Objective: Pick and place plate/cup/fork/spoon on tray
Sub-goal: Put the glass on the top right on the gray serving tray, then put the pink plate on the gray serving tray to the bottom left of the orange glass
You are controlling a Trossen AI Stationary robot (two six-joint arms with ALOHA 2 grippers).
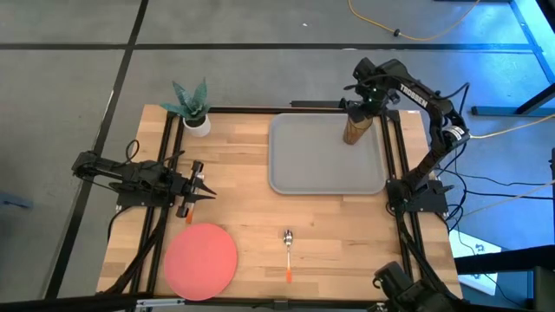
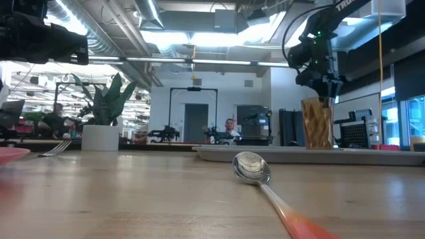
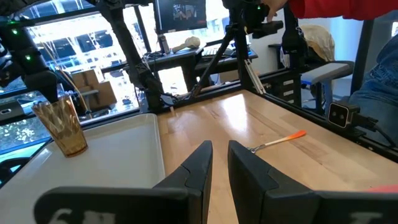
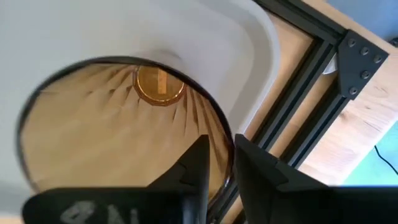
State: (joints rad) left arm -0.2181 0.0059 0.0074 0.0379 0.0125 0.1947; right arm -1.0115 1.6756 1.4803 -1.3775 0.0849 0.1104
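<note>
Wooden counter [image 1: 329, 225]: your right gripper [image 1: 362, 106] pinches the cup's [image 1: 355, 127] rim on the tray [image 1: 295, 165]; left gripper [image 1: 201, 184] slightly open; plate [image 1: 200, 260], spoon [image 1: 288, 250] wait.

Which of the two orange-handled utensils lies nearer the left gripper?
The fork, lying right by the left gripper; the spoon lies out mid-table, in front of the tray.

Grey floor [image 1: 217, 26] with dark seams around the wooden table [image 1: 251, 217]; yellow cable [image 1: 416, 30] lies on it. Open workshop: strip lights [image 2: 199, 40] and ducts [image 2: 106, 36] overhead, dark double door [image 2: 194, 113] at the back, windows [image 2: 30, 89] at one side. Person [image 2: 230, 126] seated far off, possibly at a desk.
</note>
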